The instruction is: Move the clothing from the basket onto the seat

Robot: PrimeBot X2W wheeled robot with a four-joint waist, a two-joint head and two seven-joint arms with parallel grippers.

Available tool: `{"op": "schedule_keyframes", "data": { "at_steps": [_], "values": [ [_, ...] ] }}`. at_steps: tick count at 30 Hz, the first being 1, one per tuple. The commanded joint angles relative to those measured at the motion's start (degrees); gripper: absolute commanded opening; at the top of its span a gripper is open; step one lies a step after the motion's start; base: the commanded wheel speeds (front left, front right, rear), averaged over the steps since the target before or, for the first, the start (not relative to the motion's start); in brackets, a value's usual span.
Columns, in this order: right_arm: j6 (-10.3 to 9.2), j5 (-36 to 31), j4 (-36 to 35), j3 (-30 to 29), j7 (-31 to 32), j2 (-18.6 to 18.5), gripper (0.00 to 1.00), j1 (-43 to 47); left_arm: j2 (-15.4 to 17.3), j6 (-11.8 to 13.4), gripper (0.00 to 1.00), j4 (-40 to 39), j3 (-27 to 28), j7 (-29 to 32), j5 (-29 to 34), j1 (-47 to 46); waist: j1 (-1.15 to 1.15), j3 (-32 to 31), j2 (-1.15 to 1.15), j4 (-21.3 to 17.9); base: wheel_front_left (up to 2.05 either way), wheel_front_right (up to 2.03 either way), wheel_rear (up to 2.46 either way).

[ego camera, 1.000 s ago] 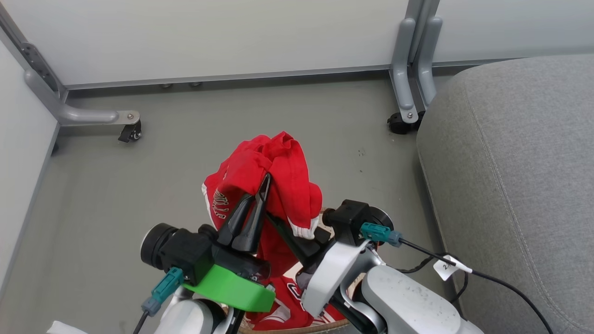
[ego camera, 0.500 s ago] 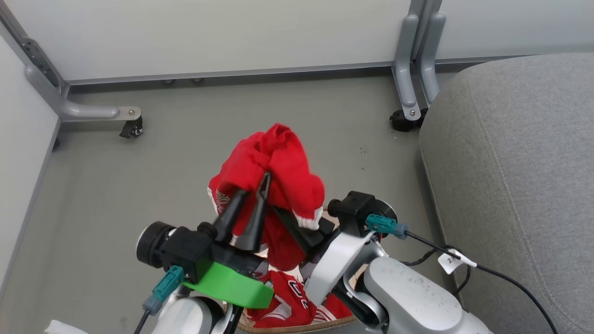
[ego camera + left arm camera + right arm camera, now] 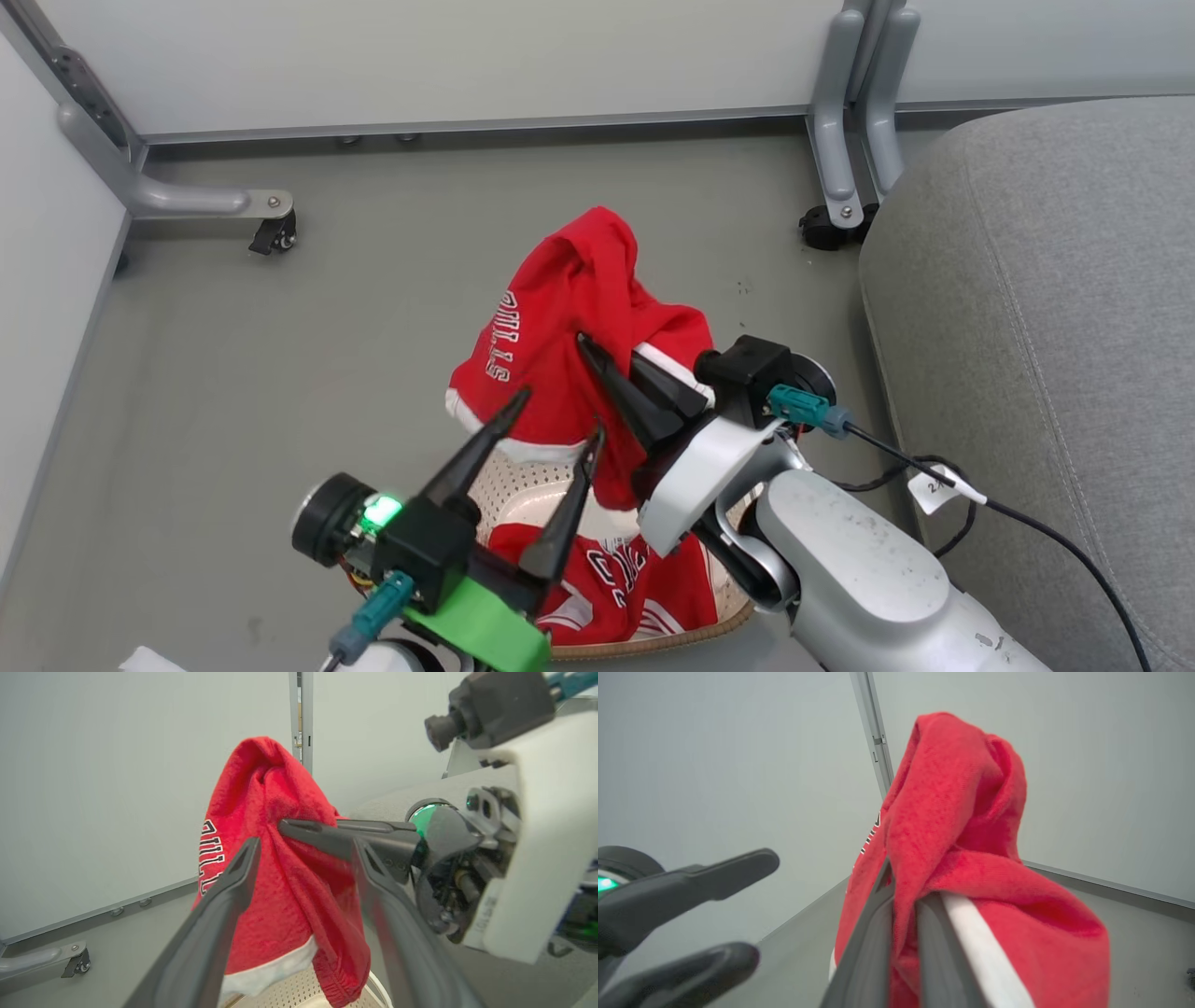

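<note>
The grey seat (image 3: 1046, 327) takes the whole right edge, and bare floor (image 3: 280, 373) lies open to the left. Above the basket (image 3: 653, 639), the right gripper (image 3: 607, 355) pinches a red garment (image 3: 579, 299). The left gripper (image 3: 560, 411) is spread wide and empty, just beside it.

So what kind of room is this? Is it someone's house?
Probably not a home, more likely a robot test area made to feel like one. The walls are plain pale panels on metal legs with little wheels, the floor is bare grey, and a grey seat stands near a laundry basket.
</note>
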Motion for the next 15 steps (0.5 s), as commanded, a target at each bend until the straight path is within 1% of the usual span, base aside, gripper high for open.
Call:
{"op": "schedule_keyframes", "data": {
  "at_steps": [1, 4, 10, 15],
  "values": [
    [0.0, -0.4, 0.3, -0.4, -0.3, -0.2, 0.0, -0.7, 0.8, -0.5, 1.0, 0.0, -0.5, 0.5, 0.4, 0.7, 0.0, 0.1, 0.0, 0.1, 0.0, 0.0, 0.0],
    [0.0, -1.0, 0.7, -1.3, -0.5, -0.2, 0.0, -1.0, 1.5, -0.9, 1.0, 0.3, -2.0, 1.2, 0.6, 1.5, 0.0, 0.4, 0.0, 0.2, 0.0, 0.0, 0.0],
    [0.0, -1.4, 1.3, -2.5, -0.7, -0.2, 0.0, -0.1, 1.6, -0.6, 1.0, 0.9, -2.7, 1.0, 0.9, 1.5, 0.0, 0.8, 0.0, -0.1, 0.0, 0.0, 0.0],
    [0.0, -1.7, 1.4, -3.1, -0.9, -0.2, 0.0, 0.4, 1.9, -0.3, 1.0, 1.3, -2.6, 0.6, 0.9, 1.3, 0.0, 0.9, 0.0, -1.8, 0.0, 0.0, 0.0]
  ]
}}
